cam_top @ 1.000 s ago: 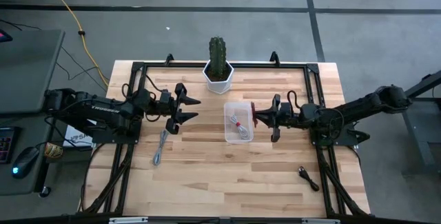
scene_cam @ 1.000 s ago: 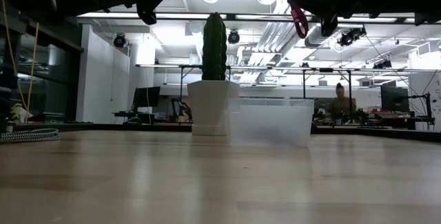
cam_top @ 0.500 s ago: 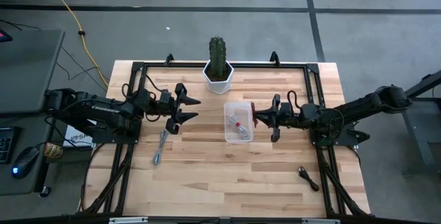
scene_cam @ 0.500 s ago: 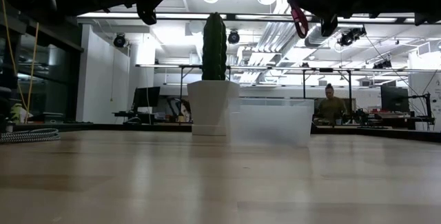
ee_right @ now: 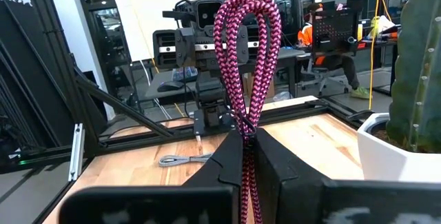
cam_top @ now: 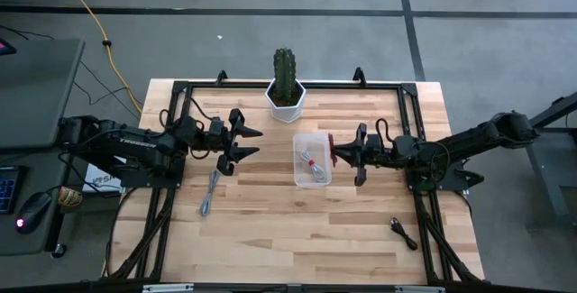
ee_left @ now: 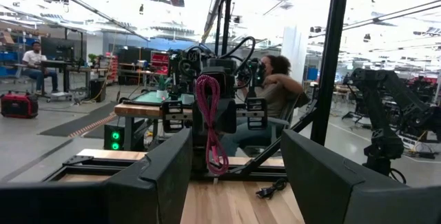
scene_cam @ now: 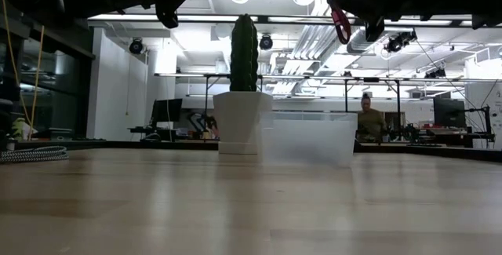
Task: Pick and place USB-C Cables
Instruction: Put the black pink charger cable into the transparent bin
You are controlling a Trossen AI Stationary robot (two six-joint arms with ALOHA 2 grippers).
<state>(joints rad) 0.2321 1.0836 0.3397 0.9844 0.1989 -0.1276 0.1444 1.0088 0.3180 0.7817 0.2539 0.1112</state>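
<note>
Pink-and-black braided cable (ee_right: 248, 52) is what we're carrying w/ the right end effector (cam_top: 340, 153), fingers pinched tight on its folded loop, which is standing up above them in the right wrist view. In the high view we're hovering just beside the right edge of the clear plastic box (cam_top: 312, 160), above the bench (cam_top: 270, 230), not yet over the box opening.

So we're judging this as the transport step for this cable: grasp done, drop not yet made. One light cable w/ red bits (cam_top: 312, 161) is already lying inside the box. Grey cable (cam_top: 211, 192) is lying on the bench below the left end effector (cam_top: 243, 142), apart from it. Black cable (cam_top: 403, 232) is sitting near the bench's front right, well apart from everything.

Left end effector is hanging above the bench w/ fingers partly open, holding nothing, approx. level w/ the box and to its left.

Next move, as we're reading it: shifting the right end effector over the box, lowering so the loop clears the wall, then letting go. The springy loop may catch the rim. The cactus pot (cam_top: 286, 97) is standing just behind the box, so we're keeping clear of it.
</note>
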